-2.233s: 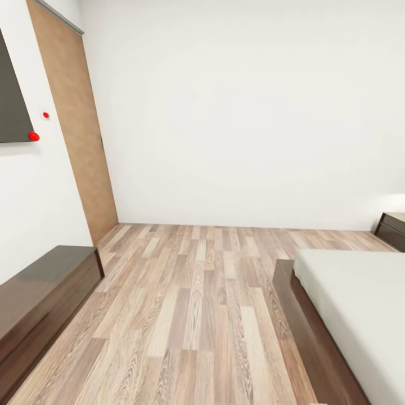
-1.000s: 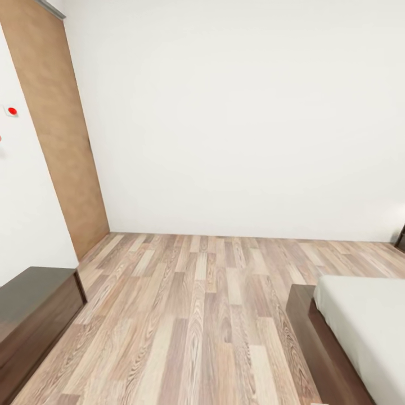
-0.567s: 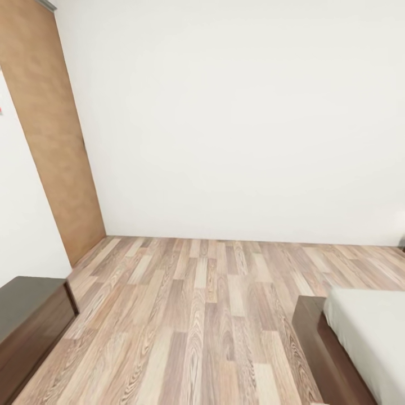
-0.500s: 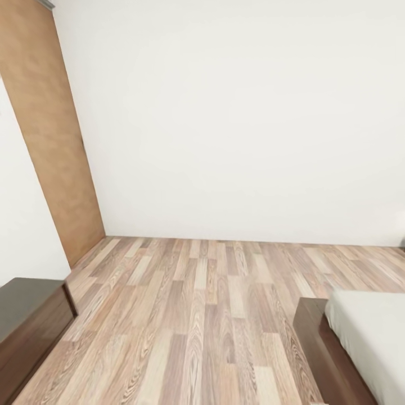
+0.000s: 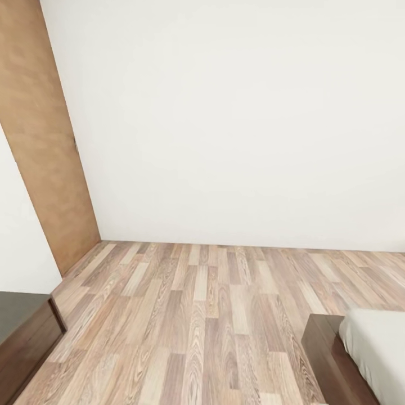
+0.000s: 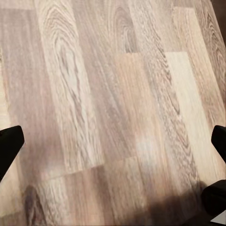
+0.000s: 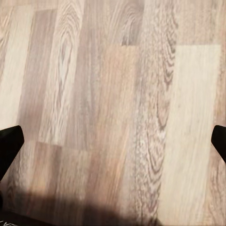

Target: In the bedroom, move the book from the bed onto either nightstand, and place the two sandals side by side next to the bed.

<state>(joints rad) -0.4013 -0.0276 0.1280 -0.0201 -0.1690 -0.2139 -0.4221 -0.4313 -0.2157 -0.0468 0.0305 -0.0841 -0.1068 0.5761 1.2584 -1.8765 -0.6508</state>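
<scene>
View moves straight ahead, the bed (image 5: pixel 371 354) slides to the near right edge; you're driving forward past it. Left claw (image 6: pixel 113 141) and right claw (image 7: pixel 113 141) both spread, empty.

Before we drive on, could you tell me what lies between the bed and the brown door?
In the head view, bare wood-plank floor lies between bed and door.

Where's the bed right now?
In the head view, only a corner of the bed shows at the lower right, its pale mattress on the dark frame, across the wood floor from the brown door at the left.
</scene>
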